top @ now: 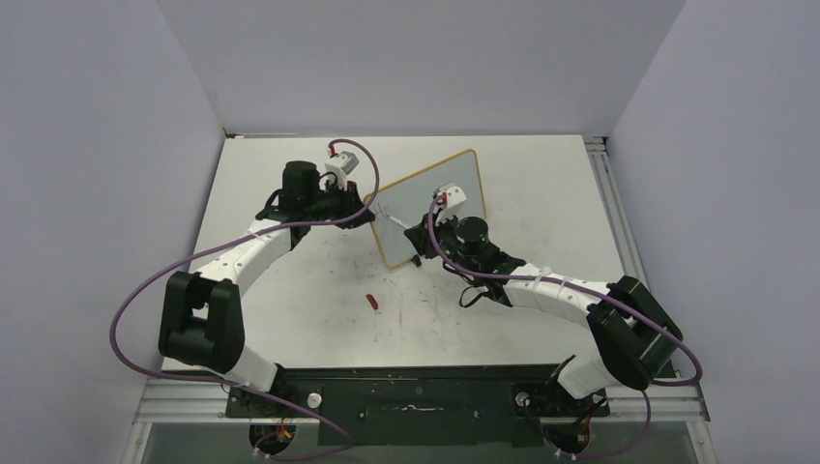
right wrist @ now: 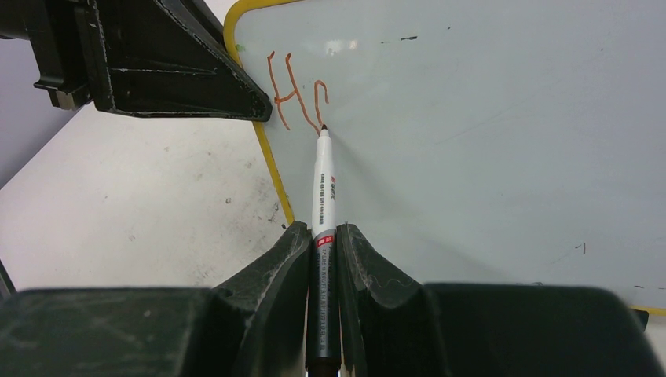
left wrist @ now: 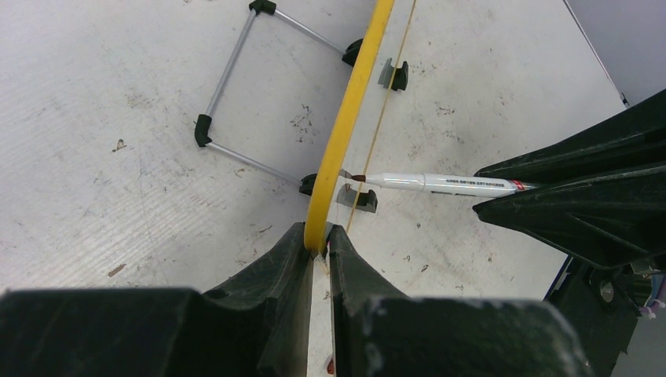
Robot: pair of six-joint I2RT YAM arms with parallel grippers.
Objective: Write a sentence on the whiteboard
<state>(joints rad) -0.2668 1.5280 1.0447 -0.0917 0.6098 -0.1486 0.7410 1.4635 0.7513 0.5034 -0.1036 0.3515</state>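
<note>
Fingers (right wrist: pixel 276 267) of the right gripper (right wrist: pixel 323 233) are clenched on the marker (right wrist: pixel 322 184). Its barrel points mostly leftward and its tip touches the whiteboard (right wrist: pixel 487 141). Left gripper (left wrist: pixel 316 236) is clamped on the board's yellow frame at its left edge, steadying it. The whiteboard stands tilted on its wire stand (left wrist: pixel 229 67) toward the far middle of the table (top: pixel 541 213), between the two grippers.

Step in hand: lettering the first word. The sentence (right wrist: pixel 294 94) consists of a red "H" plus a part-formed second letter, close to the board's left edge and just beside the left gripper. The tip rests at the foot of that second stroke. I judge the task barely begun, with most of the board blank.

Next move calls for:
- Closing the second letter with a short curved stroke.
- Stepping rightward along the line.

I would apply light, even tip pressure, since the board is only propped, and leave the left clamp as it is. A small red piece (top: pixel 373 301), probably the cap, lies on the table nearer the arm bases, well apart from the board
</note>
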